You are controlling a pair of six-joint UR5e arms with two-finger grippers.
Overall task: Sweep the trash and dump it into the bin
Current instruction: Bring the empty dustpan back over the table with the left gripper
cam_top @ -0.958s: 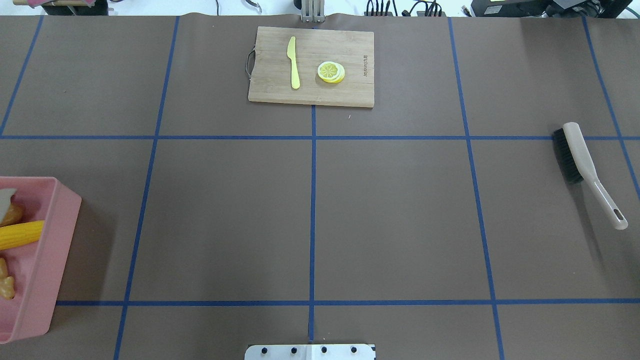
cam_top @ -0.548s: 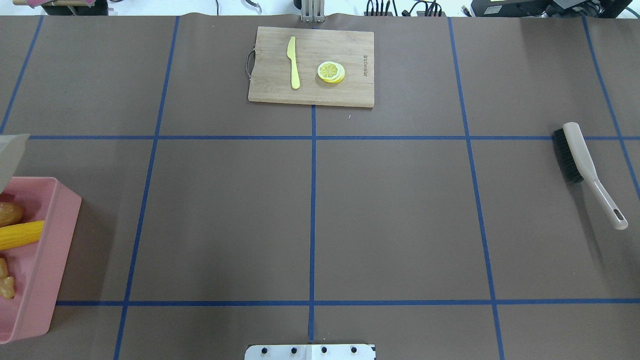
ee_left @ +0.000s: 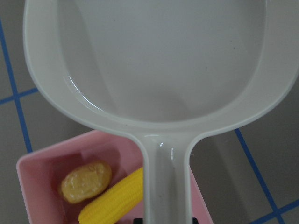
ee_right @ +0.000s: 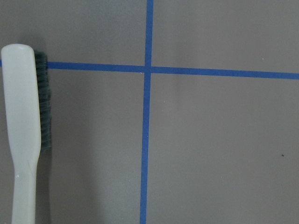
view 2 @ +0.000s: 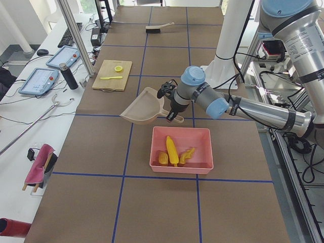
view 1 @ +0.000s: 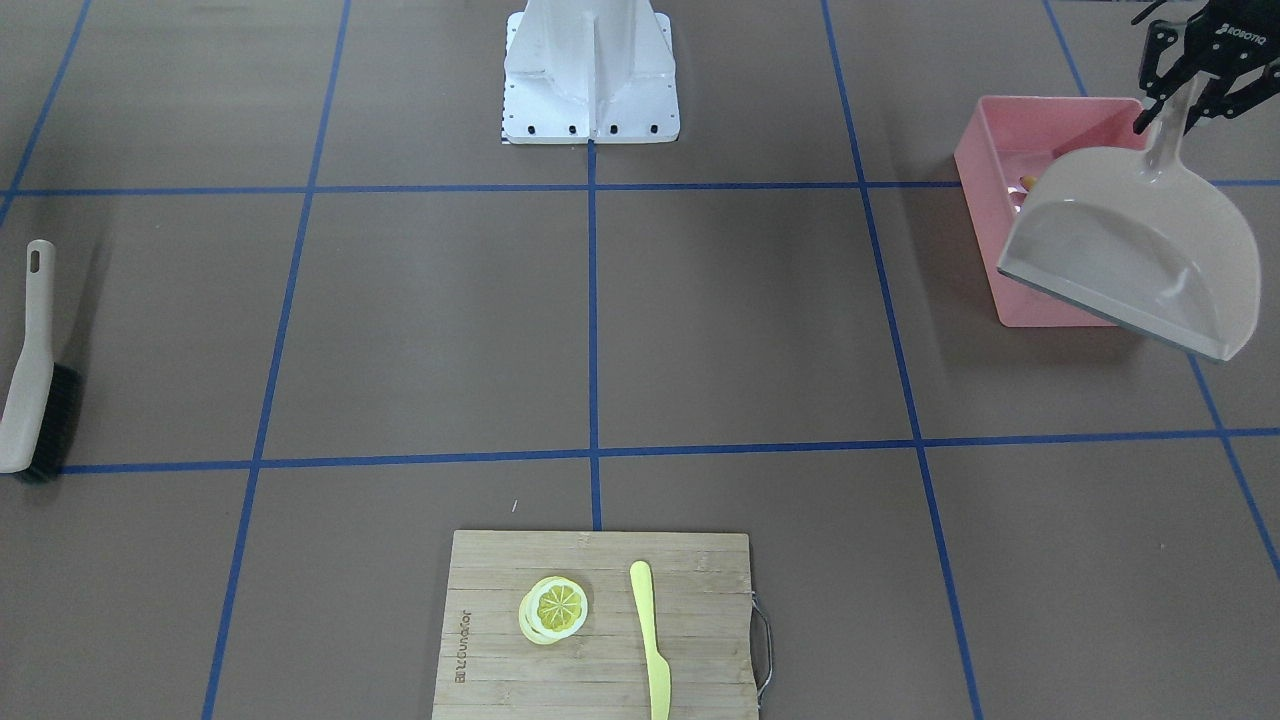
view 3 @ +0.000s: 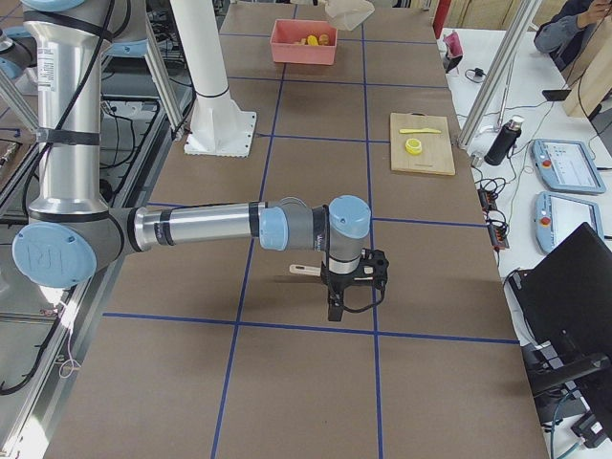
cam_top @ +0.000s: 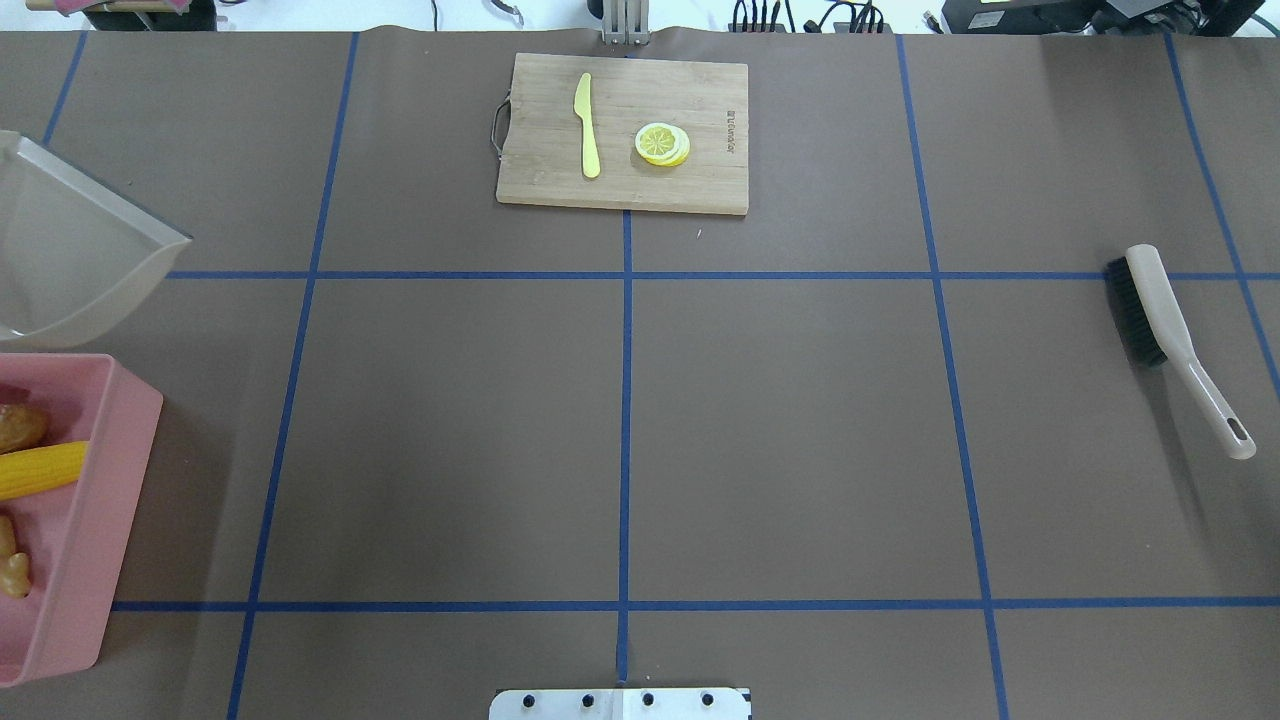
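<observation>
We start with the counter (cam_top: 800,400), since the next move is about where on it there is free room. The bin (cam_top: 115,480) sits at its left end, near the robot's side. Raised off the surface just beyond the bin's far wall is the dustpan (view 1: 1130,260). Its scoop is empty. Its long axis runs from the handle, which crosses the bin's far corner, out to the lip, which points away from the robot and a little toward the middle of the counter. Bare counter therefore lies straight ahead of the lip, and the bin lies behind the handle.

The left hand (view 1: 1180,105) is clamped on the top of that handle and carries the whole pan. It is the only hand near this end.

The right hand (view 3: 352,287) hangs over the brush (cam_top: 1150,300), which lies flat at the opposite end, well apart from the bin. Its fingers are spread.

All the trash is already inside the bin. The corn cob (cam_top: 40,470) lies across the middle, with the ginger root (cam_top: 12,575) on its near side and the potato (cam_top: 18,428) on its far side.

We judge the dumping done. What remains is to put the dustpan down, moving along its own axis, forward and down, clear of the bin's wall.
</observation>
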